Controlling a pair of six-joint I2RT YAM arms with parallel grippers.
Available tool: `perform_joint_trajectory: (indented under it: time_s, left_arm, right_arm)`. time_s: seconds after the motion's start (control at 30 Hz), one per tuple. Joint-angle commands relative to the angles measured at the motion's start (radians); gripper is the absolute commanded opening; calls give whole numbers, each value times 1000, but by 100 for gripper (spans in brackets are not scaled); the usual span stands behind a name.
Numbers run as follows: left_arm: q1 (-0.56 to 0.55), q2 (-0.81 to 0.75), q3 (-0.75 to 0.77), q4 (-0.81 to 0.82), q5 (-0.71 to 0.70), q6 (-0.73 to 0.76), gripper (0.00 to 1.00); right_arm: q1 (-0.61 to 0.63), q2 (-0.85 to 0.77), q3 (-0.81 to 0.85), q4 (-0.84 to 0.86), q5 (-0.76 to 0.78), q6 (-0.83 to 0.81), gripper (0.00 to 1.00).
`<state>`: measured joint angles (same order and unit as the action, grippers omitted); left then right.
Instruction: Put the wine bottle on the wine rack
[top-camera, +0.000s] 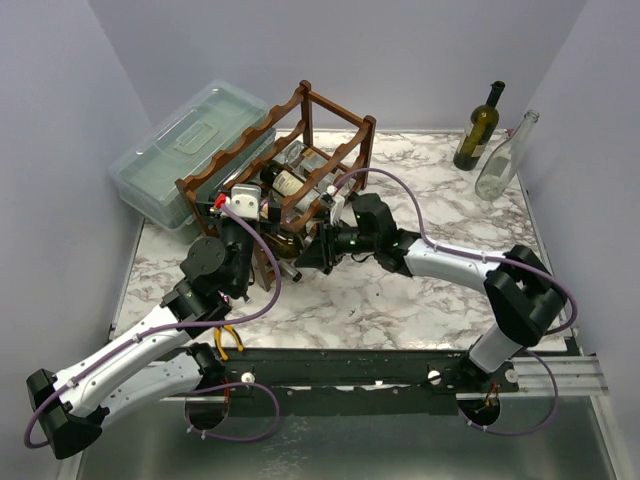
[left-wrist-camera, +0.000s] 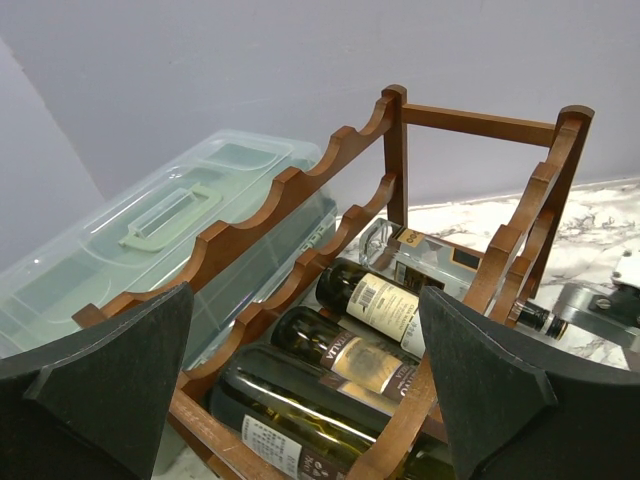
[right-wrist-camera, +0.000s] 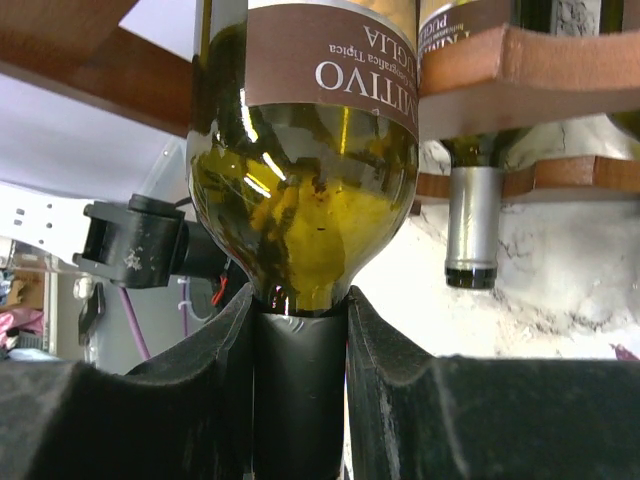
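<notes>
The wine rack stands at the back left, a dark reddish-brown frame with scalloped rails. My right gripper is shut on the black-foiled neck of a green wine bottle with a brown label. The bottle lies across the rack's upper rail, pointing out of its near side. Several bottles rest side by side in the lower tier. Above the rack's front corner, my left gripper hangs open around nothing.
A translucent lidded plastic box sits against the rack's left side. A dark green bottle and a clear bottle stand upright at the back right corner. A silver-capped bottle neck sticks out beside the held bottle.
</notes>
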<state>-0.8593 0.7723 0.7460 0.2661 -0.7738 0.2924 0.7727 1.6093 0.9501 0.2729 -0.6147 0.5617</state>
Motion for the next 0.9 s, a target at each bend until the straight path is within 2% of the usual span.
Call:
perform_joint_trajectory:
  time_s: [0.0,0.27,0.87]
  left_arm:
    - [5,-13,30,0,11,-7,95]
    - [4,-16,32,-2,11,-8,95]
    - [4,-21,32,-5,20,-19,95]
  right_arm:
    - [4,43,85,171,53,-2,1]
    - [17,118,132,246,95,18,1]
    - [27,210,247,203,145,8,0]
